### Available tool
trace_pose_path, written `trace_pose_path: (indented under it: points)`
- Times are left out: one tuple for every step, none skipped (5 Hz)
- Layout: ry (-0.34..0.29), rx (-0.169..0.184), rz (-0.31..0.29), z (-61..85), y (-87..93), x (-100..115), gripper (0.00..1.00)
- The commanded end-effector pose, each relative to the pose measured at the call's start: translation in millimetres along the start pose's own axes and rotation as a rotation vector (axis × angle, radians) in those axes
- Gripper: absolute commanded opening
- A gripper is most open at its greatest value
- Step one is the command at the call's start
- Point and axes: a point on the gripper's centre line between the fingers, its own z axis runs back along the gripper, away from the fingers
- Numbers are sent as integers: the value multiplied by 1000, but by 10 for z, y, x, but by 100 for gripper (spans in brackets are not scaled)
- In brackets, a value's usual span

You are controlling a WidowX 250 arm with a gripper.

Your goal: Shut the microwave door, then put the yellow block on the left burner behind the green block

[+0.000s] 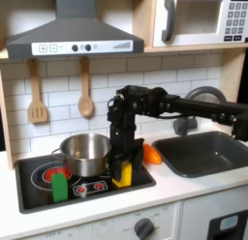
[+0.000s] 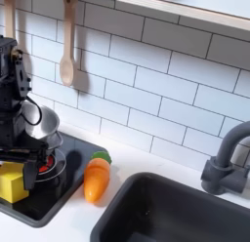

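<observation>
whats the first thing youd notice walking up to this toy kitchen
The black arm reaching in from the first exterior view's right stands out first, its end effector down on the yellow block at the black cooktop's front edge. Next come the steel pot behind it and the green block to the first exterior view's left. The orange carrot lies between cooktop and sink, and the microwave door up top looks shut.
</observation>
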Motion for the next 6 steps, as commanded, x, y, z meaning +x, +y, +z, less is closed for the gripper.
trace_pose_path:
  points:
    - [16, 5, 13, -71, 27, 18, 100]
    - [26, 8, 19, -118, 36, 22, 100]
    - [26, 21, 32, -126, 52, 21, 100]
    - [24, 20, 19, -127, 48, 3, 65]
    - [18, 16, 15, -121, 53, 3, 0]
    - [7, 14, 9, -120, 49, 15, 0]
